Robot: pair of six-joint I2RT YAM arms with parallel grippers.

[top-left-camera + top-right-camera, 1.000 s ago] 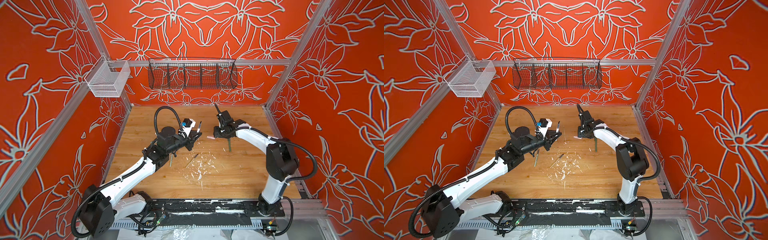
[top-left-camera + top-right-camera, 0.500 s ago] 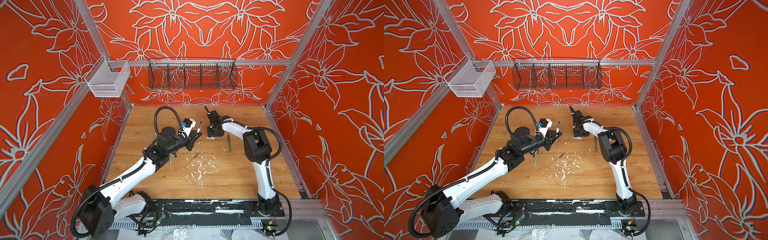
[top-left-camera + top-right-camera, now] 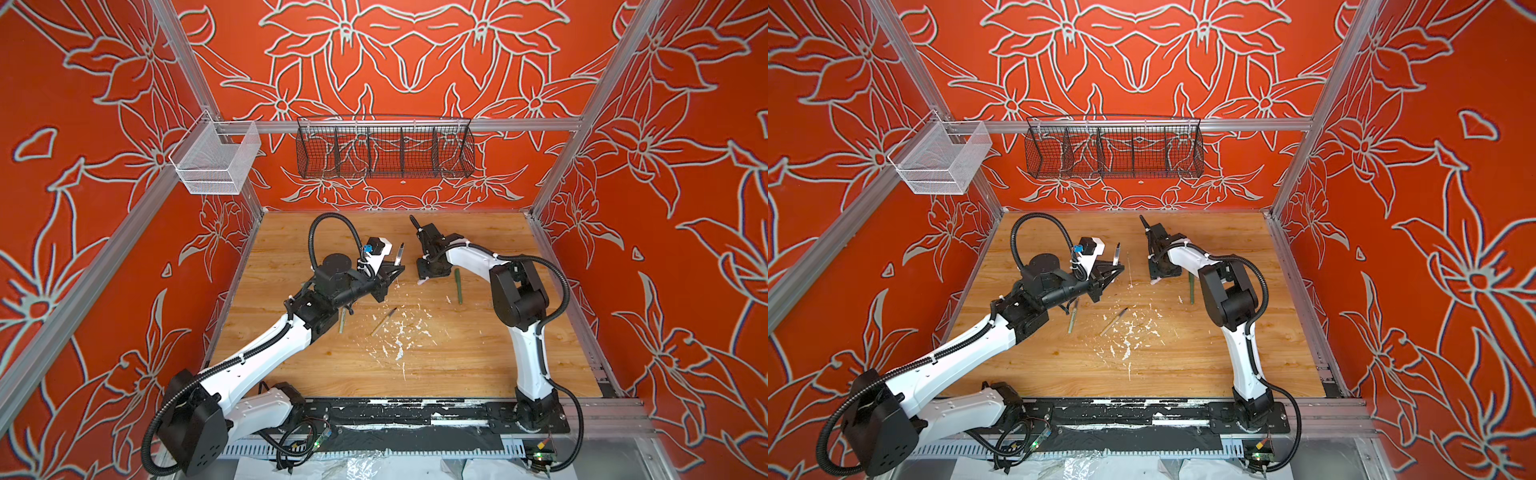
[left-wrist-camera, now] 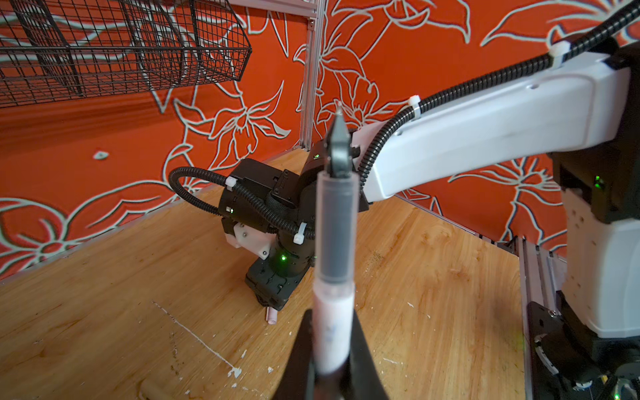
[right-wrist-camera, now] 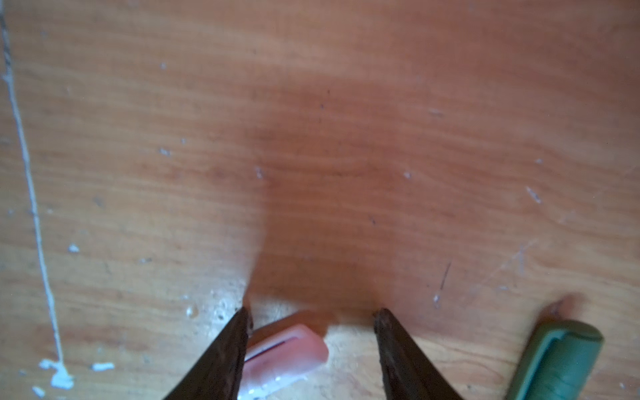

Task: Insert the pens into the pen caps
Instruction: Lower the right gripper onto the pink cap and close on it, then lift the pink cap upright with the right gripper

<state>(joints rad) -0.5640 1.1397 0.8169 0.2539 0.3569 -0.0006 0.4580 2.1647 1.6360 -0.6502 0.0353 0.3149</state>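
Though four pens (image 3: 400,254) (image 3: 342,322) (image 3: 384,321) (image 3: 458,285) show, one held

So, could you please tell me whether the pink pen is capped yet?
Uncapped: the pink pen shows a bare dark tip; the pink cap lies on the table.

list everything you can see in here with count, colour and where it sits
pink pen: 1, pink barrel, dark tip, held off the table
dark green pen: 1, dark green, on the table, right side
pink cap: 1, pink, on the table left of the dark green pen
tan pen: 1, tan, mid-table
pale green pen: 1, pale green, left of the tan pen
paint flecks: many, white, mid-table
wire basket: 1, black, back wall
mesh basket: 1, white, left rail
table: 1, wood
left gripper: 1, black, shut on the pink pen
right gripper: 1, black, open around the pink cap
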